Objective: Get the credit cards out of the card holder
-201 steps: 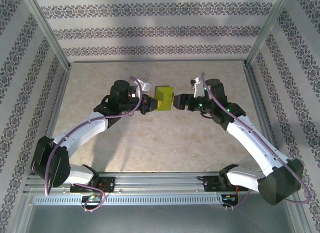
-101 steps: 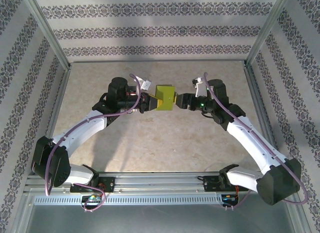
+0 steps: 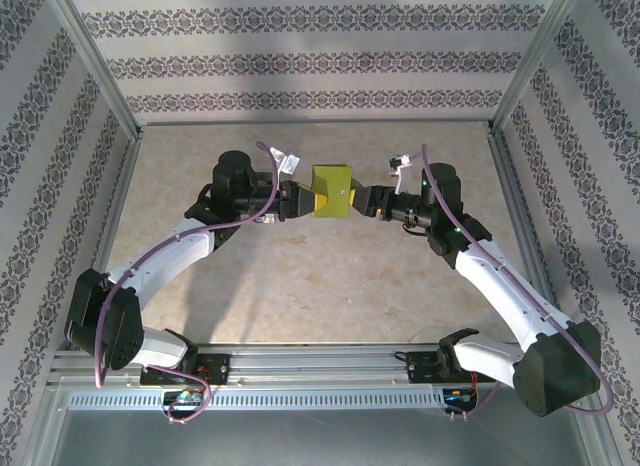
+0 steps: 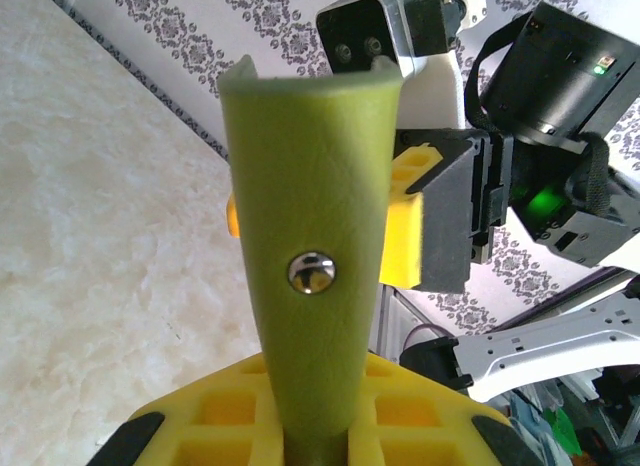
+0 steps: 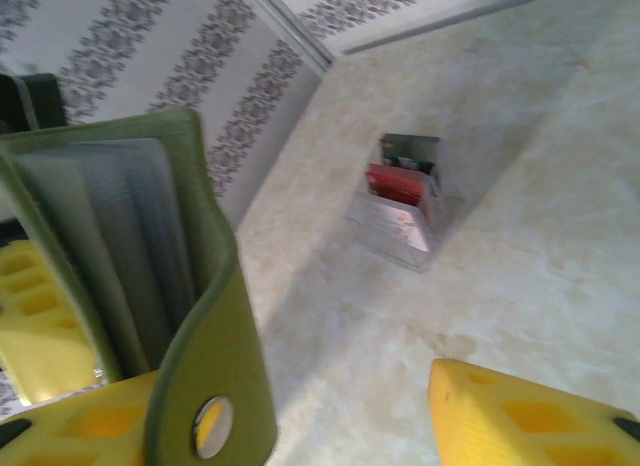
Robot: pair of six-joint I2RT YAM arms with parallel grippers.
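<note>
An olive-green card holder (image 3: pixel 331 191) with a metal snap (image 4: pixel 311 272) hangs in the air above the table's middle. My left gripper (image 3: pixel 298 202) is shut on its near end (image 4: pixel 320 441). The holder stands open, with grey pockets (image 5: pixel 120 246) showing inside. My right gripper (image 3: pixel 358 200) faces it from the right, open, its yellow fingers (image 4: pixel 405 221) on either side of the holder's free end. One finger lies behind the snap flap (image 5: pixel 205 386); the other (image 5: pixel 520 416) is apart. A small clear box of credit cards (image 5: pixel 400 196), one of them red, stands on the table.
The marble-patterned table (image 3: pixel 320 276) is ringed by metal frame posts (image 3: pixel 100 76) and patterned walls (image 3: pixel 310 61). Both arms arch in from the near rail (image 3: pixel 320 361), meeting over the middle.
My right gripper's jaws have narrowed around the holder's free end. The left gripper has raised the holder slightly.
</note>
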